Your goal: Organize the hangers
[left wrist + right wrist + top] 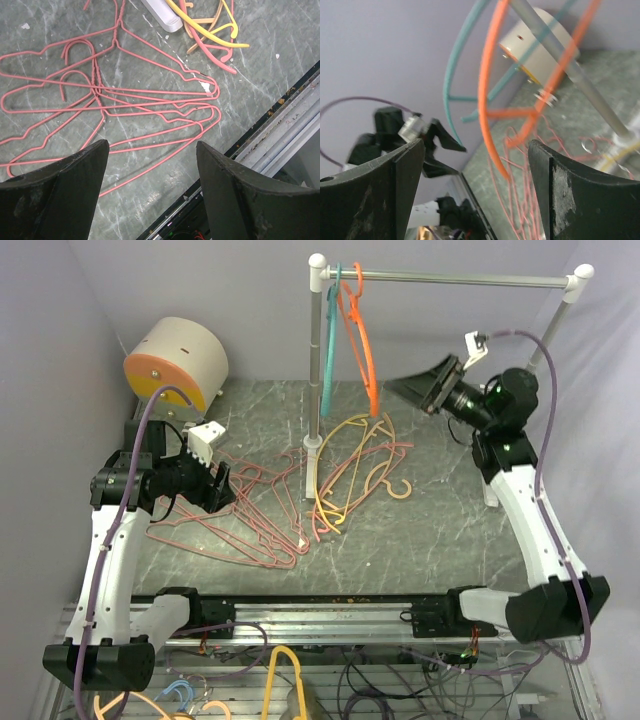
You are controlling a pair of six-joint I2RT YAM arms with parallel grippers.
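I see pink wire hangers tangled on the counter, teal hanger and orange hanger on the rail; left gripper, right gripper both spread.

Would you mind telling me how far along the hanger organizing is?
Done: the teal hanger and orange hanger hang on the rail. In hand: nothing; the right gripper is open beside the orange hanger, the left gripper open above the pink wire hangers. Left: those, plus the yellow hanger and peach hanger on the table.

My left arm and right arm wear white shells, black joints, and a purple cable each.
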